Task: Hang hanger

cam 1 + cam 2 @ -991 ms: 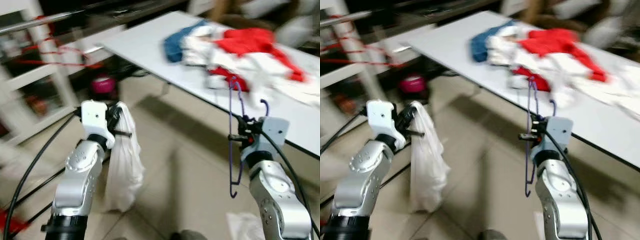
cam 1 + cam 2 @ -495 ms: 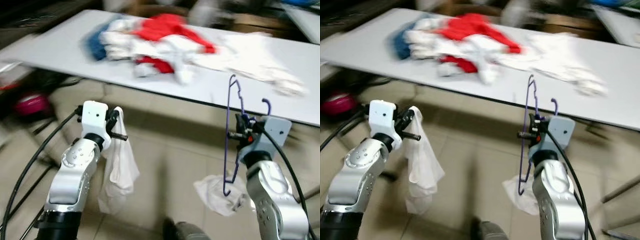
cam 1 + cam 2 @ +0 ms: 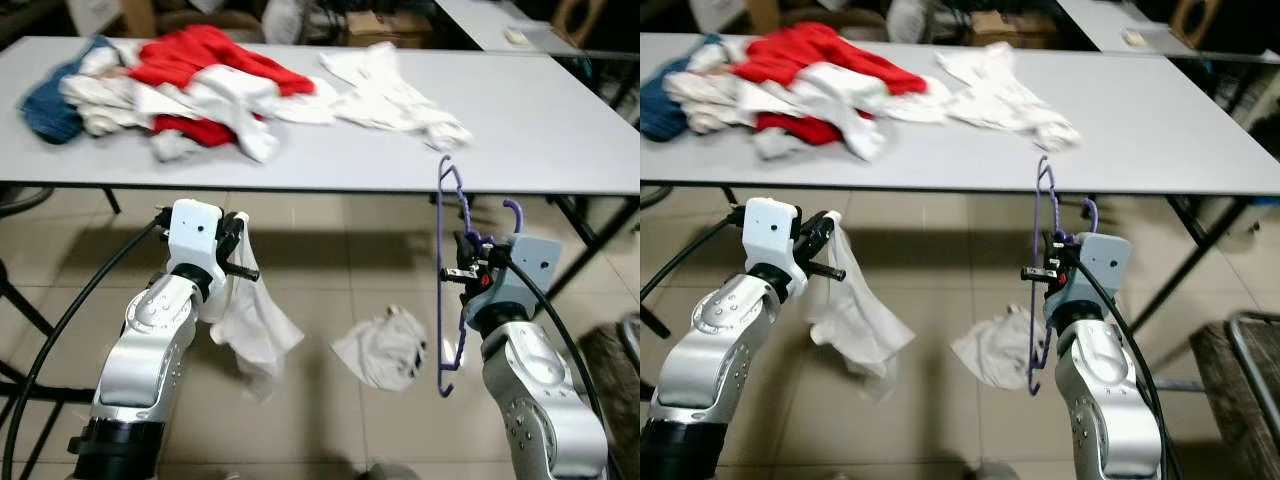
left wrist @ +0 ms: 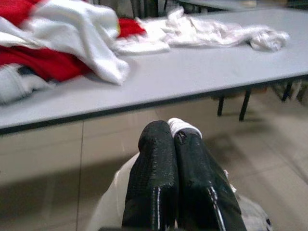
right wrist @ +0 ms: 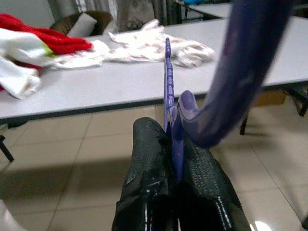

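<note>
The robot stands in front of a long grey tabletop with both arms raised before it. The right gripper has its fingers closed on a purple hanger. The hanger stands upright in the air, near the front edge of the tabletop, with its hook beside the wrist, while its lower end hangs down over the tiled floor. In the right wrist view the thin purple bar is pressed between the two black fingers, and the thick curved hook passes close to the camera.

The left gripper has its fingers closed on a white cloth, which hangs down from them beside the left arm. In the left wrist view a small white piece of this cloth comes out between the fingertips.

On the tabletop, at its left part, lies a pile of red and white clothes, with something blue at its far left end. Just beside the pile, toward the middle, lies a white garment. On the floor between the two arms, there is another crumpled white cloth.
</note>
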Available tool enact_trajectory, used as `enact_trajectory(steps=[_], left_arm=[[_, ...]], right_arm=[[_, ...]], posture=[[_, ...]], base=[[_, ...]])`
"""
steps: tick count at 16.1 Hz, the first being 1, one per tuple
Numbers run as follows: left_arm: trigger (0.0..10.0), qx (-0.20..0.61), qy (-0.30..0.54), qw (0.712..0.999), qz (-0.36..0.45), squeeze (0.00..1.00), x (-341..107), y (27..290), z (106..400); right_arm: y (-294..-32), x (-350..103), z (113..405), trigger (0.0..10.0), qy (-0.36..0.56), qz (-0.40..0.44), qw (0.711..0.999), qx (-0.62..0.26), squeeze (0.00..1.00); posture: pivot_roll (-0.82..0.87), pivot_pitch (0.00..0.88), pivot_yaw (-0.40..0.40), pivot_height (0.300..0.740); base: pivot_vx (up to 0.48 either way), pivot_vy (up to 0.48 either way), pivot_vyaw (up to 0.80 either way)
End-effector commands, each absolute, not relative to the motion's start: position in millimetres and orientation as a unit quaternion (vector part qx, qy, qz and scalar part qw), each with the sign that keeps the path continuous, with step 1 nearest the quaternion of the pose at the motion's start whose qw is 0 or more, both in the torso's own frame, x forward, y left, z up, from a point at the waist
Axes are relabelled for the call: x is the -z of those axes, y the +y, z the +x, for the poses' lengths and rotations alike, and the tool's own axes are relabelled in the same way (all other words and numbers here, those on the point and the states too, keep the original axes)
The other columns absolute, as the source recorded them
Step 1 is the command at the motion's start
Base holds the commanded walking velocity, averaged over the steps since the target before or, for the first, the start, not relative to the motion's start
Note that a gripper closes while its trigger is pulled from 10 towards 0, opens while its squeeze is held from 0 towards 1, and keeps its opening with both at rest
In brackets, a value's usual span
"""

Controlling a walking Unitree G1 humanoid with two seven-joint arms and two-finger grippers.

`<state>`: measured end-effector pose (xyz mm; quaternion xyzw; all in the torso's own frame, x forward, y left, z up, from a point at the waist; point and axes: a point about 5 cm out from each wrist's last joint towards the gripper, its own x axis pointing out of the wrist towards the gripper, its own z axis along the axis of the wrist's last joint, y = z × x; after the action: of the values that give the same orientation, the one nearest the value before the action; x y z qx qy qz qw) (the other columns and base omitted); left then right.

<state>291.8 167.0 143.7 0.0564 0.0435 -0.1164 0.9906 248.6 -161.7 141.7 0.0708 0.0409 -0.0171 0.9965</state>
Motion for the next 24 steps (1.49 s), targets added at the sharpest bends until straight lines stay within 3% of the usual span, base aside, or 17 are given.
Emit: enact_trajectory(steps=[1, 11, 15, 24], left_arm=[[10.0, 0.127, 0.03, 0.99, 0.056, 0.0, -150, 160, 293], [10.0, 0.132, 0.034, 0.989, 0.049, 0.0, -146, 154, 290], [10.0, 0.148, 0.029, 0.988, 0.023, 0.0, -147, 148, 291], [10.0, 0.16, 0.015, 0.987, 0.01, 0.0, -150, 147, 292]], right_arm=[[-168, -145, 247, 10.0, 0.038, 0.062, 0.997, 0.024, 0.0], [-169, -147, 243, 10.0, 0.045, 0.036, 0.998, 0.023, 0.0], [-168, -145, 247, 10.0, 0.049, 0.039, 0.998, 0.009, 0.0], [-172, -144, 250, 10.0, 0.049, 0.042, 0.998, -0.008, 0.0]], posture=[[-0.14, 0.052, 0.003, 0.74], [-0.15, 0.042, 0.0, 0.74], [-0.15, 0.031, -0.004, 0.74], [-0.16, 0.001, -0.009, 0.74]], base=[[0.0, -0.345, 0.0], [0.0, -0.339, 0.0], [0.0, 0.0, 0.0], [0.122, 0.0, -0.54]])
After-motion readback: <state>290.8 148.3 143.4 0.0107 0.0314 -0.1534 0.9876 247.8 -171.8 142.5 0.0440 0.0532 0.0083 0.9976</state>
